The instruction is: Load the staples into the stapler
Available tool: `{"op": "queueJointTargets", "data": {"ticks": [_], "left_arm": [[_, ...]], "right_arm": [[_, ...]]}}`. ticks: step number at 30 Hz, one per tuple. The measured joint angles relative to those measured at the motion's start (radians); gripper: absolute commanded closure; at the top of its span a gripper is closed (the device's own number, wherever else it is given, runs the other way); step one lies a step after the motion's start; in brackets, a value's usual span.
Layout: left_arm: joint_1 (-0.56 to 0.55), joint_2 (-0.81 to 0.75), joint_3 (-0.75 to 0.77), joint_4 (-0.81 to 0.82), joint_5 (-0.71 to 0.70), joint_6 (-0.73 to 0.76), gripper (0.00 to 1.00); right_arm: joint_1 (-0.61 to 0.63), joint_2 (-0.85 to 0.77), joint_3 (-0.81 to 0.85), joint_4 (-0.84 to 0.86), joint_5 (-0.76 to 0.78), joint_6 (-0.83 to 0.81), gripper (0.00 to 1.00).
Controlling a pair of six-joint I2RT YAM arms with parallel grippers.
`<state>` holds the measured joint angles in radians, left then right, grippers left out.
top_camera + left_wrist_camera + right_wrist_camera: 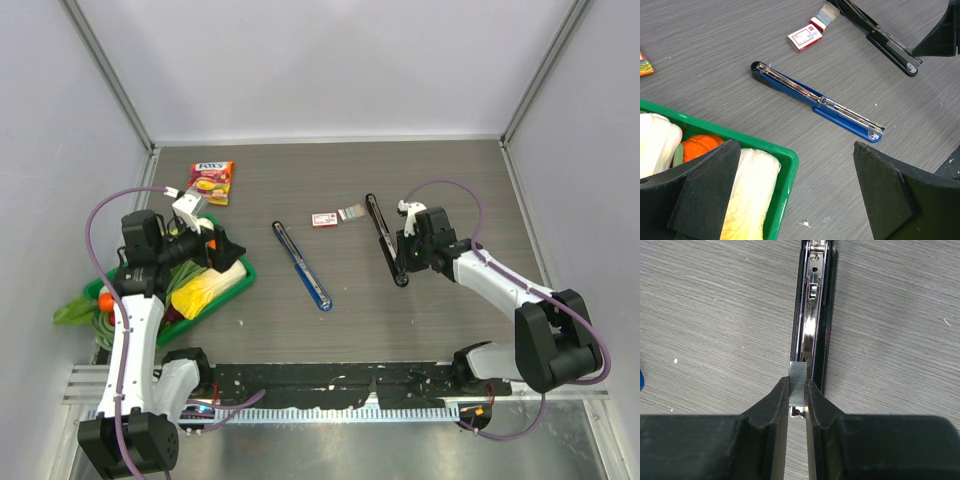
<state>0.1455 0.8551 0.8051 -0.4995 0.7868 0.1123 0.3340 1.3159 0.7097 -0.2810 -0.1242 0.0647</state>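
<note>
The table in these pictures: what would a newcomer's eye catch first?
Two staplers lie opened flat: a blue stapler mid-table and a black stapler to its right. The right gripper pinches the staples at the black one's metal channel. A green tray of vegetables sits at the left.

Only the brand name on the snack packet is legible.

- Snack packet [213, 182]: white lettering on a blue band along its top edge, reading "FOX'S".
- Small red-and-white cardboard box [805, 38]: printed lines on the white top face, bordered in red. The print is blurred, and no word, brand or number can be made out.
</note>
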Motion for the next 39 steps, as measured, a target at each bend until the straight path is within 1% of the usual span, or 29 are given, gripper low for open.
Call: {"op": "queueJointTargets", "data": {"ticks": [39], "left_arm": [[0.001, 0.000, -0.002, 0.002, 0.000, 0.000, 0.00]], "right_arm": [[0.000, 0.015, 0.000, 0.004, 0.019, 0.000, 0.82]]}}
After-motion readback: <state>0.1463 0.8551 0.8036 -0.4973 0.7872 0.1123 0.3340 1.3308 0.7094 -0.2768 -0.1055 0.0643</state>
